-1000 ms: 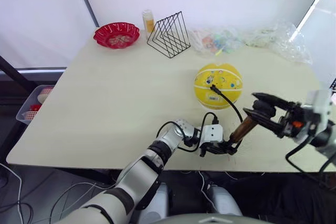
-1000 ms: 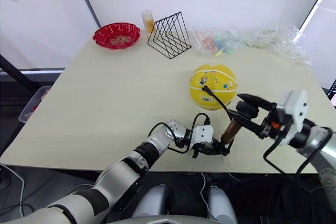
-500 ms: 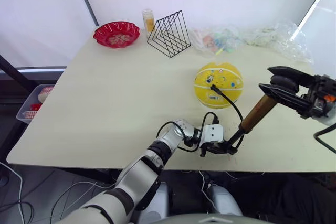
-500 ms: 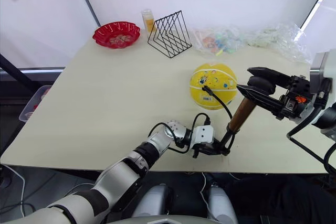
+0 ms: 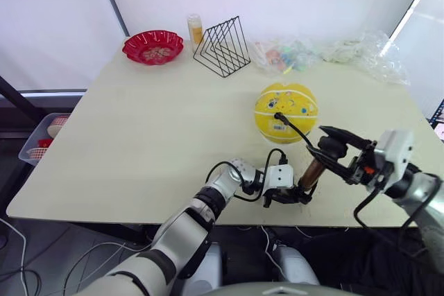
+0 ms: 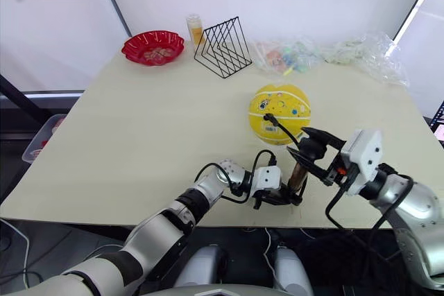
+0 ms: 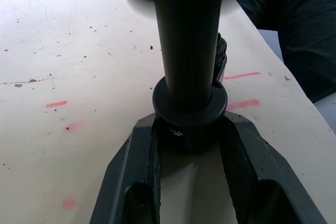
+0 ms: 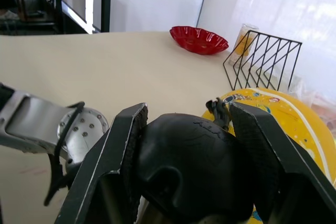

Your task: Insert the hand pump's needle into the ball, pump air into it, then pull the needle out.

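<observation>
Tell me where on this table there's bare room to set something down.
The widest bare stretch of the table lies between the red bowl and wire rack at the back and the left hand at the near edge, left of the ball. It's crowded around the ball, the hand pump and right hand, and by the plastic bags.

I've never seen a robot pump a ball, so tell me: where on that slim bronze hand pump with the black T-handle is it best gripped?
At both ends. The slim bronze hand pump stands tilted on the table, so the left gripper clamps its black base collar from the side, pinning it down. The right gripper closes over the T-handle from the side, since that wide knob gives purchase for strokes along the barrel.
</observation>
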